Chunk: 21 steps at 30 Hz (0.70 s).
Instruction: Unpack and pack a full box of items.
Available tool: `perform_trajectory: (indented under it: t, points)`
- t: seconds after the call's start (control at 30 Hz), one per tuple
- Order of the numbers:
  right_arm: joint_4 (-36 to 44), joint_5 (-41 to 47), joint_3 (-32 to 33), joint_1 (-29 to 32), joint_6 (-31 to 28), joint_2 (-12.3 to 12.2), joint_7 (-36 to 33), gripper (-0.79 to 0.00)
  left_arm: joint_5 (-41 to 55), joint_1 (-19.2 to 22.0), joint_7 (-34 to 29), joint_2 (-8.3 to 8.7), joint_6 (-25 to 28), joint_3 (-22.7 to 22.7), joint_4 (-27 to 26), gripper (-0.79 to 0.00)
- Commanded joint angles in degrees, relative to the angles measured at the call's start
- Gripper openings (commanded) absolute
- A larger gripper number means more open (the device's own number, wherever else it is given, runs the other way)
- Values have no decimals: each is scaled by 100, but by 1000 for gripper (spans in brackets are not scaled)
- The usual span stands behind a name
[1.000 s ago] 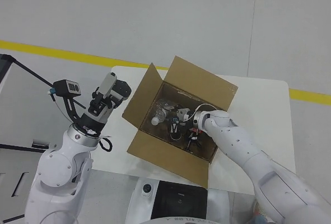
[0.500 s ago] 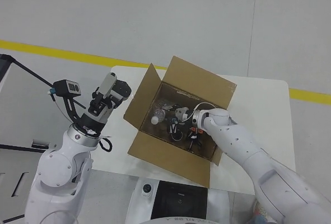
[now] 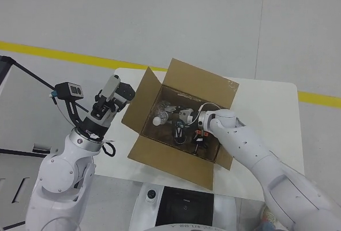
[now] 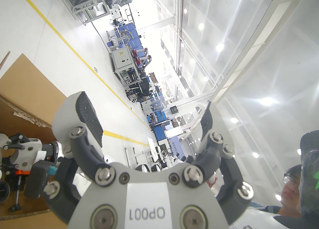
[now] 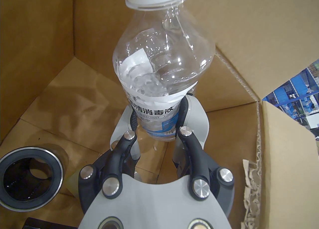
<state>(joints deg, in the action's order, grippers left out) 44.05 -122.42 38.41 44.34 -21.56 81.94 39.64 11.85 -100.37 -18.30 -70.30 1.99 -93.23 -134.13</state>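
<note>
The box (image 3: 165, 157) stands open on the white worktop (image 3: 268, 110), its flaps spread outward. The right arm (image 3: 239, 144) reaches down into it. The right jaws are narrowed onto a clear plastic bottle (image 5: 162, 65) and grip it at the labelled lower end, one pad on each side. The bottle has a white cap and some clear liquid inside. It points away from the wrist, with the cap end toward the box's left wall. From above, the bottle (image 3: 160, 119) lies inside the box in its left half. Whether it touches the box floor cannot be told.

A black ring-shaped roll (image 5: 30, 177) lies flat on the box floor beside the right jaws, apart from the bottle. More small dark items (image 3: 196, 143) sit in the middle of the box, close under the right arm.

The left arm (image 3: 95, 124) is outside the box, over the worktop's left edge. The left jaws are spread wide, hold nothing, and point up toward the hall ceiling. A box flap (image 4: 27, 90) is just beside them.
</note>
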Motion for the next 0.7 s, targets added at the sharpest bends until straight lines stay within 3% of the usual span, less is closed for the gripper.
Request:
perform_trajectory:
  t: [0.0,0.4,0.67]
  points:
    - [20,46,14,9,2,-3,44,-785,0,0,0,0,0,0,0,0]
    - [-208,530,223,21,-197,-85,923,-785,0,0,0,0,0,0,0,0]
    - [-96,430,223,-12,-151,-135,1020,-785,0,0,0,0,0,0,0,0]
